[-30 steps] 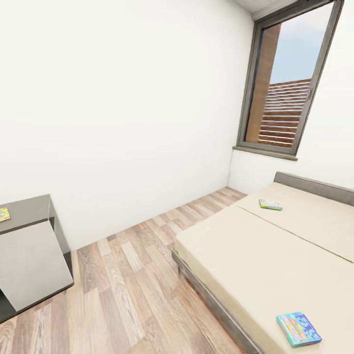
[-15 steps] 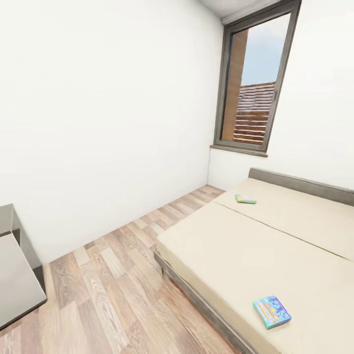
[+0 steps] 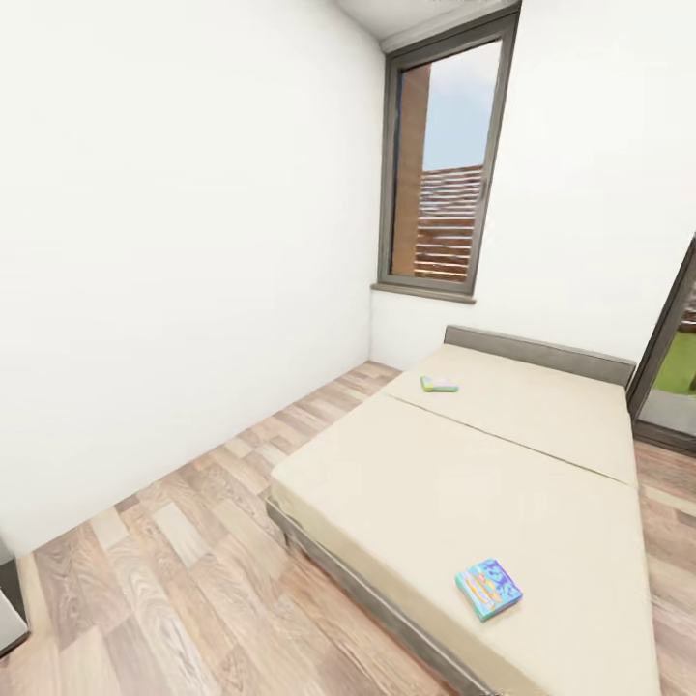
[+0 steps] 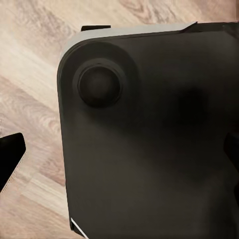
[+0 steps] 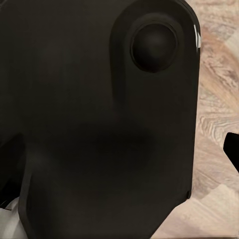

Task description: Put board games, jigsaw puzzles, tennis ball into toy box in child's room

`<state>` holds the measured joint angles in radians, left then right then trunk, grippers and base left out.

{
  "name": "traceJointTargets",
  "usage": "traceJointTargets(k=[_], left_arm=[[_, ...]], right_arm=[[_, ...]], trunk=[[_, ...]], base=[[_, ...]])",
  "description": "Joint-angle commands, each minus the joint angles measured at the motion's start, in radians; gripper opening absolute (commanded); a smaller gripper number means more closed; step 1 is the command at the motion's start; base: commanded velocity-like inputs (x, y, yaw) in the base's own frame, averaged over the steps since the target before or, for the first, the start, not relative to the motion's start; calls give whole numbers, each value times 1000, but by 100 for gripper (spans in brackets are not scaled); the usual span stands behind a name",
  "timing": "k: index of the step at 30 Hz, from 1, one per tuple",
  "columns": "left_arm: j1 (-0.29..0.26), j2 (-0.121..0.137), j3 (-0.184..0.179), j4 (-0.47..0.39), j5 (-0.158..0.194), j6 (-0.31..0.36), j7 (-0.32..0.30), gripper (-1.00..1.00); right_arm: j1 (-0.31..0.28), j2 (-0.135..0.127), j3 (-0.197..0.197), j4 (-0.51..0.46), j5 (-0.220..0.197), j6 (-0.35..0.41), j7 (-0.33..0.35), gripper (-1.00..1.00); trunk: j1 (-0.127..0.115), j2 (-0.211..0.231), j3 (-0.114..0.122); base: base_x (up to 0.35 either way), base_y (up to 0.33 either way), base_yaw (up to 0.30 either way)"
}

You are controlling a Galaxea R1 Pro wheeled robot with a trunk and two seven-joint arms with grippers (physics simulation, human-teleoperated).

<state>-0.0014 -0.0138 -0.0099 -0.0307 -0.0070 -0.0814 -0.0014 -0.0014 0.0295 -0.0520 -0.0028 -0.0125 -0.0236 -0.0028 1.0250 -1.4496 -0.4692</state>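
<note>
The head view has swung to the right since a second ago: the grey cabinet that stood at the left has slid almost out of the picture, leaving a sliver at the lower left edge, and a dark-framed glass door (image 3: 667, 358) has come in at the right.

The bed (image 3: 464, 483) now lies across the middle, with both board games on its cream cover. The near game box (image 3: 488, 589) lies flat close to the bed's near corner, a little in from its foot edge; its blue and orange lid carries markings too small to read. The far game box (image 3: 439, 385) lies near the bed's left edge, close to the grey headboard (image 3: 536, 352), and no lettering can be made out on it.

A wide strip of wood-plank floor (image 3: 184, 541) runs between the white wall and the bed's left side. A tall window (image 3: 443, 164) stands above the headboard.

In both wrist views the dark fingertips show at the left and right edges, spread wide apart, so both grippers are open.
</note>
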Motion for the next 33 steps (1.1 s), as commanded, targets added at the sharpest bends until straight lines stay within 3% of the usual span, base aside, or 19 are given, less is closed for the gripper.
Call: traceJointTargets(k=[1,18,33], left_arm=[[0,0,-1,0,-1,-3,0,100],[0,3,2,0,1,-51,0,100],[0,11,4,-25,1,-51,0,100]], right_arm=[[0,0,-5,0,-1,-2,0,100],[0,0,-6,0,-1,-2,0,100],[0,0,-6,0,-1,-2,0,100]], trunk=[[0,0,-1],[0,0,-1],[-58,105,46]], base=[[0,0,-284],[0,0,-284],[0,0,-259]])
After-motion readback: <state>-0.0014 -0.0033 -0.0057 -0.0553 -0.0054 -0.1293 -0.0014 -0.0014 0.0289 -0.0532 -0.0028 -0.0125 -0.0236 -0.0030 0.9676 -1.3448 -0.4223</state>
